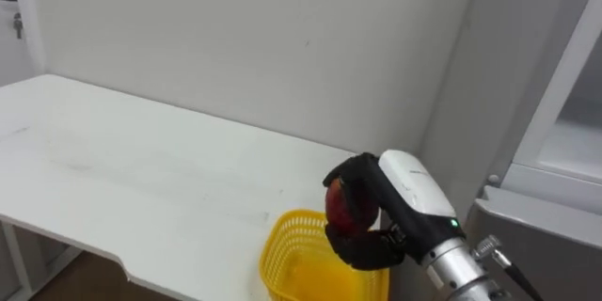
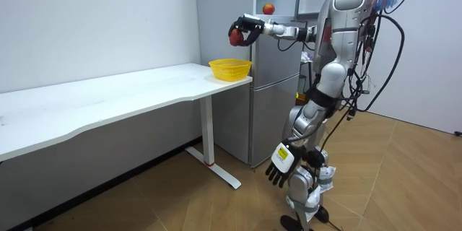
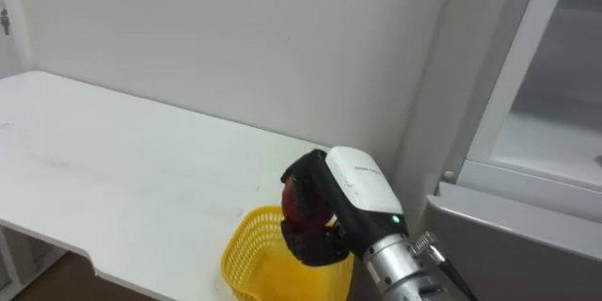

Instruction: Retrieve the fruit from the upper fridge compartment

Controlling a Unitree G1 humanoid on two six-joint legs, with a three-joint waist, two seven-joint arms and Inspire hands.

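Observation:
My right hand [image 1: 403,186] is shut on a red fruit [image 1: 350,209], its dark fingers curled round it. It holds the fruit just above the far rim of a yellow mesh basket [image 1: 290,261], which stands at the end of the white table [image 1: 141,179] nearest the fridge. In the room view the right arm stretches out from the fridge [image 2: 278,94] towards the basket [image 2: 230,68]. My left hand [image 2: 280,164] hangs by my thigh with its fingers spread and holds nothing.
A second, orange-red fruit [image 2: 268,9] lies on a shelf in the fridge's open upper compartment. The fridge stands right against the table's end. A plain white wall [image 1: 235,47] runs behind the table. I stand on a wooden floor in front of the fridge.

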